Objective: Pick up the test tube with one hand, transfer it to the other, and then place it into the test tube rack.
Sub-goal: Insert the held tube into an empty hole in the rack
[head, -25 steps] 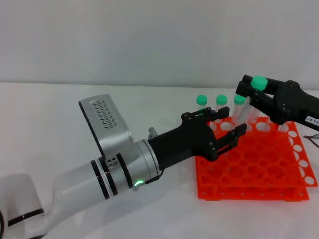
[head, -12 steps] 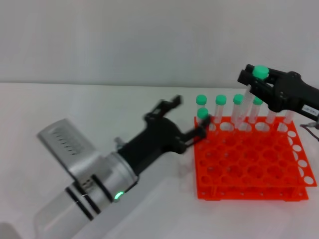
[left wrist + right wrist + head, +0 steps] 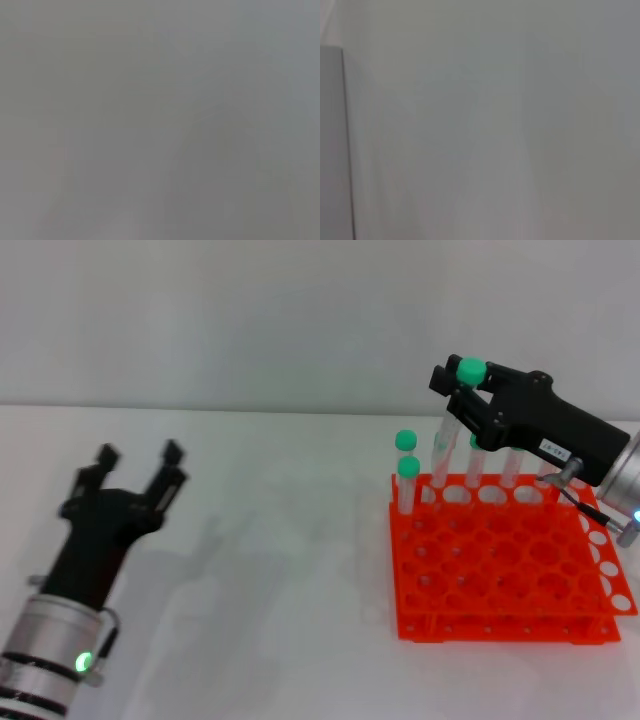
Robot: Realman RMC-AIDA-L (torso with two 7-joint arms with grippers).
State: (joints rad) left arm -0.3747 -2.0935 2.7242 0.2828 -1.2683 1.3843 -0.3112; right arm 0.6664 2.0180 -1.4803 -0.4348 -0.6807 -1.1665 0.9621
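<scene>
Right end effector [image 3: 468, 400] — black, two-fingered, a white label at its wrist too small to read — grips the slender clear plastic test tube with a round green cap [image 3: 452, 430] just under the cap, at upper right above the orange-red plastic rack [image 3: 505, 560]. Left end effector [image 3: 125, 480] hangs splayed and empty at lower left. Light, stiff and probably slick — best gripped near the cap.

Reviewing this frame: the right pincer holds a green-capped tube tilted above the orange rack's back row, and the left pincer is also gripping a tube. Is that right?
Not quite. The head view shows the left pincer open and empty, off to the left of the orange rack and holding no tube. The rest stands: the right pincer holds the green-capped tube tilted above the rack's back row.
</scene>
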